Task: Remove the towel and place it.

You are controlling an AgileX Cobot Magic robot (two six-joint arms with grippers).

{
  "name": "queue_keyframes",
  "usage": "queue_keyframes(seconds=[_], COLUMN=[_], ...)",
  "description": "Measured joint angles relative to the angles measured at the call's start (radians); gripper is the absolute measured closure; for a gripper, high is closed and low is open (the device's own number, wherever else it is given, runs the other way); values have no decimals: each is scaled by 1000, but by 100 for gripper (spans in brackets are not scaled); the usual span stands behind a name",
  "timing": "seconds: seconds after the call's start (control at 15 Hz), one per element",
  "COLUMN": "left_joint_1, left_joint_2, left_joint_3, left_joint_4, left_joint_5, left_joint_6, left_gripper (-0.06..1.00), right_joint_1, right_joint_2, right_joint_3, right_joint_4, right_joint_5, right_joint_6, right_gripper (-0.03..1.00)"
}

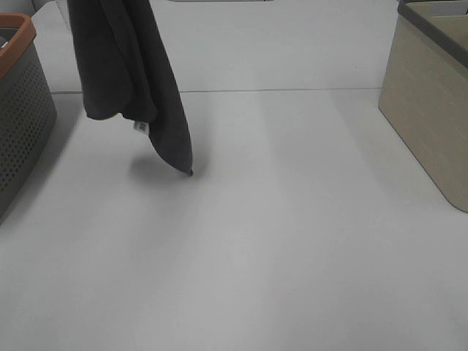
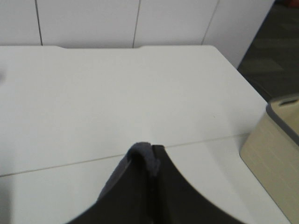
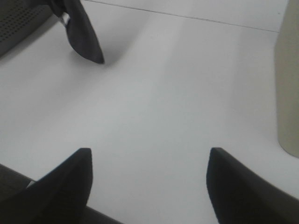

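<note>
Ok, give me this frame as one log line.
left hand: shut on towel | towel: hanging beside grey basket, tip near table | right hand: open, empty | placed: not yet

White table [image 1: 292, 256], white panelled wall [image 2: 93, 21], dark floor [image 2: 275, 46]

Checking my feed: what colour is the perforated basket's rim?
Orange rim on the grey perforated basket; best in exterior high view.

The left gripper [image 2: 154, 158] is matte black. Its two fingers [image 2: 187, 200] are broad at the base and narrow along curved outer edges to blunt tips; both are deep black. The right gripper [image 3: 149, 150] is the same plain black, and each finger [image 3: 60, 186] is a smooth wedge tapering to a rounded point.
</note>
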Motion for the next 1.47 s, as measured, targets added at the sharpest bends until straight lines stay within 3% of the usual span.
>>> queue_keyframes(seconds=[0.07,0.13,0.2,0.6,0.8,0.87,1.0,1.13,1.27,1.47], left_joint_1=[0,0,-1,-18,-91,-121,-124,-124,-124,-124], left_joint_2=[13,13,33,101,101,101,101,101,101,101], left_joint_3=[0,0,0,0,-1,-1,-1,-1,-1,-1], left_joint_4=[-71,-71,-112,-157,-167,-168,-171,-170,-170,-169], left_joint_5=[18,18,54,69,116,121,130,141,143,165], left_joint_6=[99,99,162,191,280,301,301,301,303,304], left_gripper=[94,94,94,94,94,94,94,94,94,94], right_joint_1=[0,0,0,0,0,0,23,162,353,543], right_joint_2=[61,61,184,399,519,616,707,816,918,1040], right_joint_3=[0,0,0,0,0,0,0,0,0,-13], right_joint_4=[108,108,326,599,785,903,962,1035,1144,1324], right_joint_5=[-45,-45,-117,-208,-223,-225,-235,-344,-553,-701], right_joint_6=[-113,-113,-313,-656,-870,-997,-1072,-1189,-1333,-1500], right_gripper=[33,33,34,35,35,36,37,37,37,38])
